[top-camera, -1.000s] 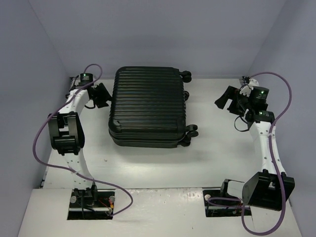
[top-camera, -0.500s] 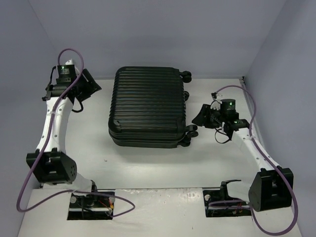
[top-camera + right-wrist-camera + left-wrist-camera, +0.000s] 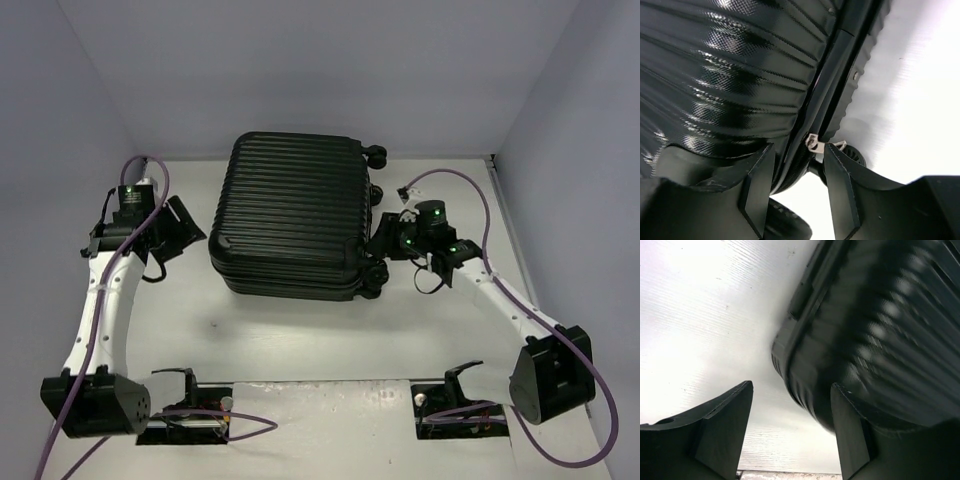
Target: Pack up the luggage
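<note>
The luggage is a black ribbed hard-shell suitcase, lying flat and closed in the middle of the table. Its small wheels face right. My left gripper is open and empty just left of the suitcase. In the left wrist view the blurred shell lies ahead of the right finger. My right gripper is open at the suitcase's right edge. In the right wrist view its fingers straddle the zip seam, with a silver zip pull and a wheel just beyond.
The white table is bounded by grey-blue walls at the left, back and right. Purple cables loop from both arms. The arm bases sit at the near edge.
My right gripper has moved left up to the suitcase's right edge by the wheels. My left gripper has risen beside the suitcase's left side. The suitcase has shifted slightly left.
</note>
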Robot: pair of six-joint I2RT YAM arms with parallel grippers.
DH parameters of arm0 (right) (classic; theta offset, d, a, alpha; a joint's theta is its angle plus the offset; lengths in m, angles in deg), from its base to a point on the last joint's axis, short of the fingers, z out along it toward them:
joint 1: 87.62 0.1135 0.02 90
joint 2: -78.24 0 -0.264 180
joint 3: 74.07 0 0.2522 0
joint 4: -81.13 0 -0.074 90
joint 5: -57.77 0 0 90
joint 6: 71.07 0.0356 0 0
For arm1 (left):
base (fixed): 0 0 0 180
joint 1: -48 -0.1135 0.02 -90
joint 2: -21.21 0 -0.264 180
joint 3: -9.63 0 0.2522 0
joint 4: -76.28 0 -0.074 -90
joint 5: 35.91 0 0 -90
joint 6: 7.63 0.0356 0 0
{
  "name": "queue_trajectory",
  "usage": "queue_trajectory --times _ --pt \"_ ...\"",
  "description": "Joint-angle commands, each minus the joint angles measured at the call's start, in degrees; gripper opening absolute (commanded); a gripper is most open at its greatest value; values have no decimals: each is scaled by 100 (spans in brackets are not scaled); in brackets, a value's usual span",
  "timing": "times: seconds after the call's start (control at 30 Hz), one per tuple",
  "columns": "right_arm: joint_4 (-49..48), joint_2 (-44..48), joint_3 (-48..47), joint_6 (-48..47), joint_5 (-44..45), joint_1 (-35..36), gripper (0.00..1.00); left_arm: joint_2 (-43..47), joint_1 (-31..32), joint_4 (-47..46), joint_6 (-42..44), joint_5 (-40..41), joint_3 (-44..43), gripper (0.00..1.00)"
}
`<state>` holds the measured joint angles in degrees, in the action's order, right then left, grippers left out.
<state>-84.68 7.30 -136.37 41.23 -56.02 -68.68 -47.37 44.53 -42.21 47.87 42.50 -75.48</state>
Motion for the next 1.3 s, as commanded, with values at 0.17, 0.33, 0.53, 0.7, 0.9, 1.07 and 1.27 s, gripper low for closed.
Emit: queue_trajectory --times 0.17,0.33,0.53,0.7,0.9,1.07,1.27 --pt "-500 -272 -587 -181 375 681 46 521 109 -178 84 -466 314 58" --pt "-710 -622 -788 -7 103 865 45 433 109 -213 154 -378 297 58" --pt "-1027 -1247 -1210 64 313 1681 44 169 109 -380 58 -510 368 58" --pt "-1045 -1283 -1343 -182 594 1894 44 73 109 -415 75 -458 254 58" --pt "-1385 -396 -722 -1192 1471 1885 45 -59 109 -415 66 -475 130 58" --pt "-1537 115 115 -1096 1660 1806 32 -16 109 -337 101 -431 34 58" --pt "-2730 273 1310 -1149 1123 1824 66 107 109 -222 154 -335 -72 58"
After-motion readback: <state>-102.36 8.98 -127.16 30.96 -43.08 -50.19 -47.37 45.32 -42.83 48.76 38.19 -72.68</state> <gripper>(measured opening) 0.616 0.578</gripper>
